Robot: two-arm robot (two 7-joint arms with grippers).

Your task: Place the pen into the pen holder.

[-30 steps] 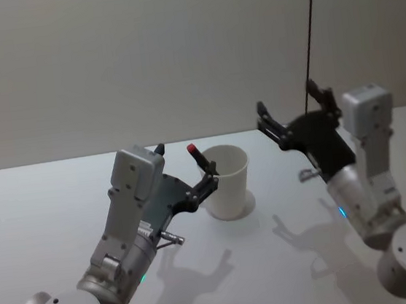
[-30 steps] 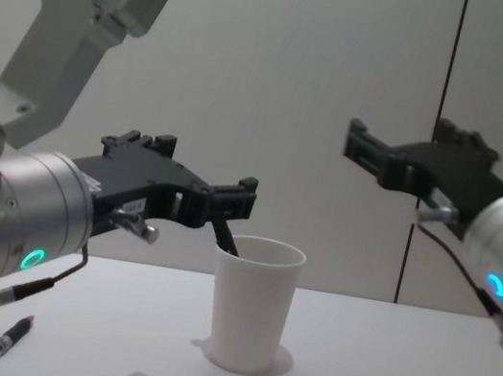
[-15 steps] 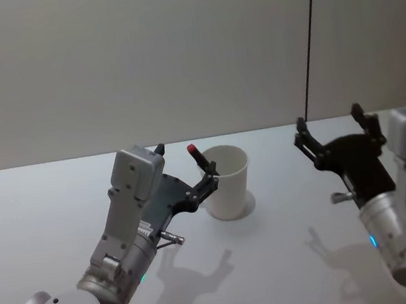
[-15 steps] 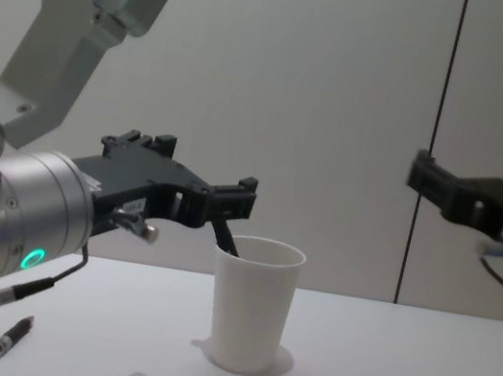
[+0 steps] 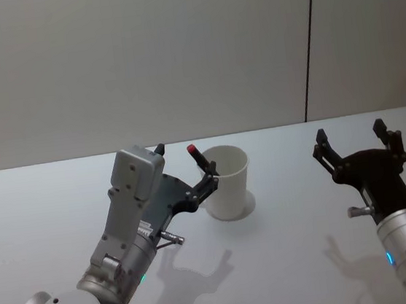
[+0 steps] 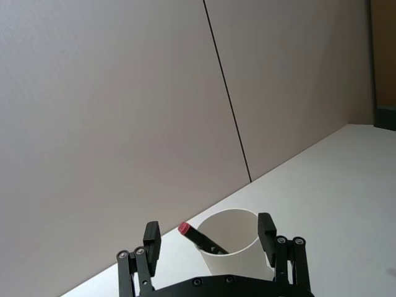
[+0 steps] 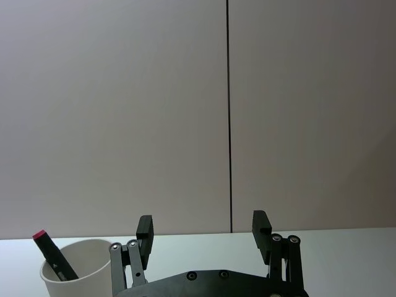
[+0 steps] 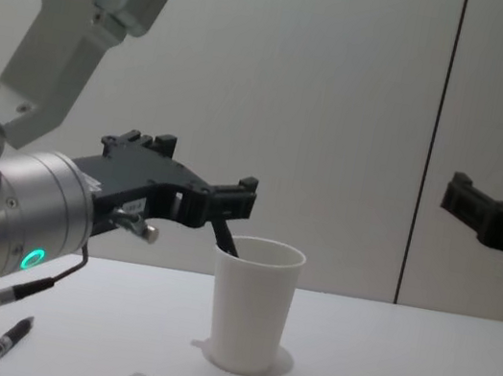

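So the pen (image 6: 199, 237) sits inside the pen holder (image 5: 230, 185), its red cap leaning out over the rim at 10 o'clock because it's taller than the holder. The left gripper (image 6: 208, 230) hangs at 8 o'clock, jaws spread, gripping nothing. The right gripper (image 5: 350, 135) idles well apart at 4 o'clock, jaws spread too. I'd call the job done.

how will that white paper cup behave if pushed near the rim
The pen holder looks like thin-walled paper, so it is probably light and easily squashed. It tapers to a narrower base, and the pen leans on its rim, so a high push may tip it.
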